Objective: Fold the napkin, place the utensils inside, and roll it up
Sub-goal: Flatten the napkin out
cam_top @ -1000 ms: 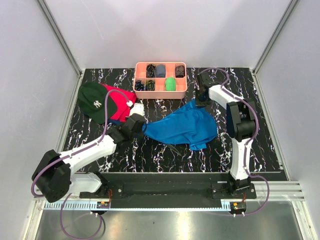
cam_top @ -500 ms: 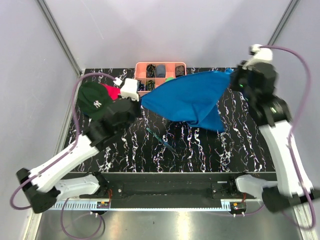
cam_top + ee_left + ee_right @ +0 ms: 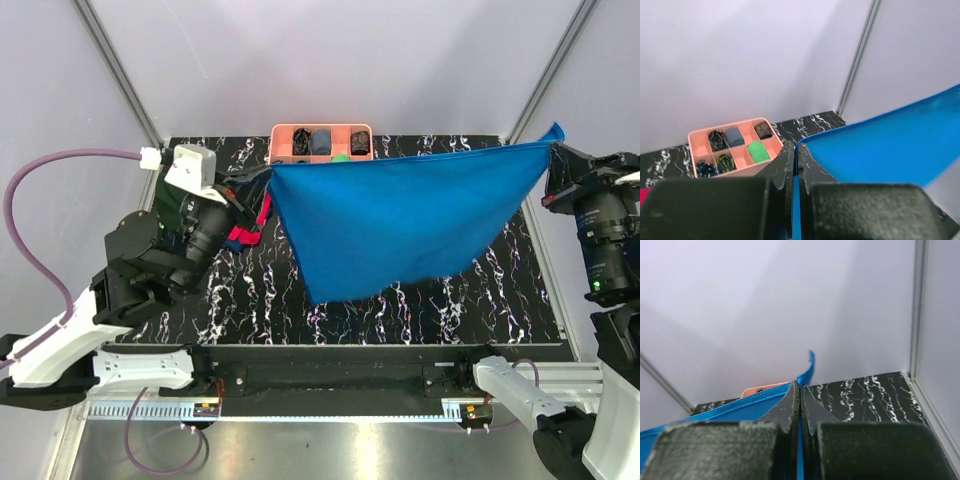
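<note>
Hanging below both sets of fingers, the napkin (image 3: 390, 225) was stretched between them; the left gripper (image 3: 796, 149) and right gripper (image 3: 800, 389) each pinched a top corner tightly.

I see the napkin (image 3: 400, 220), a thin bright blue cloth, held up in the air and spread as one nearly flat sheet with only faint creases. Its top edge is pulled taut from side to side. One top corner is pinched between the closed fingers of the left gripper (image 3: 262, 172) and the other between those of the right gripper (image 3: 553, 148), where a small tip of cloth sticks up. The lower edge hangs free, lowest at its left end and rising toward the right.
</note>
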